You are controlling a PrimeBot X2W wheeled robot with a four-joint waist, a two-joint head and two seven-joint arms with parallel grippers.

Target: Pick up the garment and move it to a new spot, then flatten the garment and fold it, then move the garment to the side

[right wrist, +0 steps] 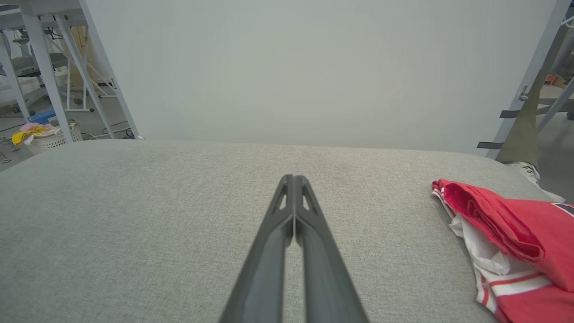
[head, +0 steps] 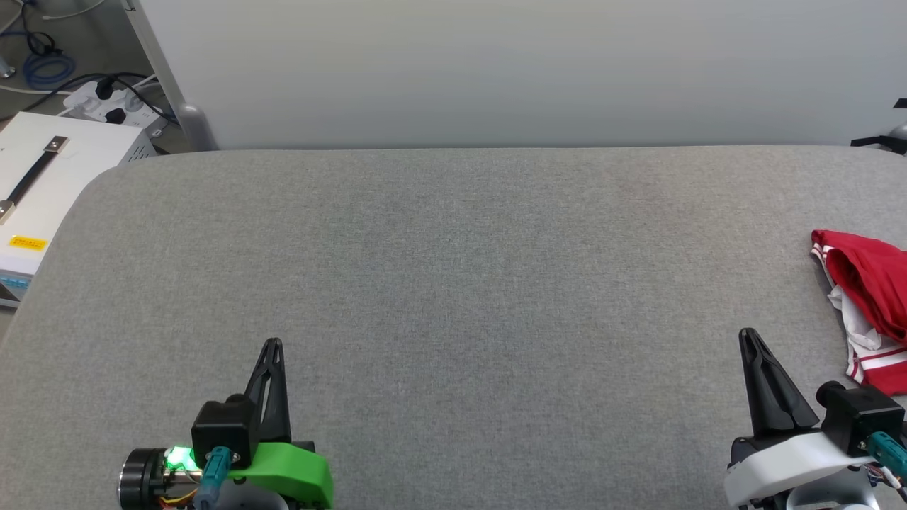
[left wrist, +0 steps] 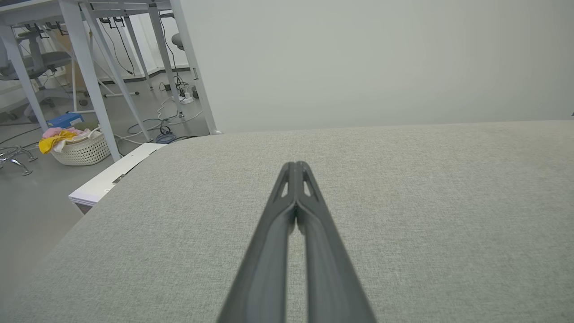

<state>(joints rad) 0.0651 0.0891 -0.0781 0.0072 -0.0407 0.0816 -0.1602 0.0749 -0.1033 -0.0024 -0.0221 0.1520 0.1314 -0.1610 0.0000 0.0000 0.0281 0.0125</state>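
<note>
The garment point(head: 870, 304) lies bunched up at the far right edge of the grey padded table point(head: 453, 283), red with white cloth and red-and-white striped trim showing; part of it runs out of the head view. In the right wrist view the garment point(right wrist: 506, 237) sits to the right of my fingers. My right gripper point(head: 751, 338) is shut and empty, a short way left of the garment, not touching it. My left gripper point(head: 273, 347) is shut and empty at the lower left, far from the garment. Both pairs of fingers point(left wrist: 296, 168) point(right wrist: 293, 179) are pressed together above bare fabric.
A pale wall panel point(head: 496, 71) stands behind the table. Left of the table sit a white box with a strap handle point(head: 49, 177), a power strip and cables point(head: 113, 99). A laundry basket point(left wrist: 80, 146) stands on the floor. A person's leg and shoe point(right wrist: 524, 148) are beyond the table's right end.
</note>
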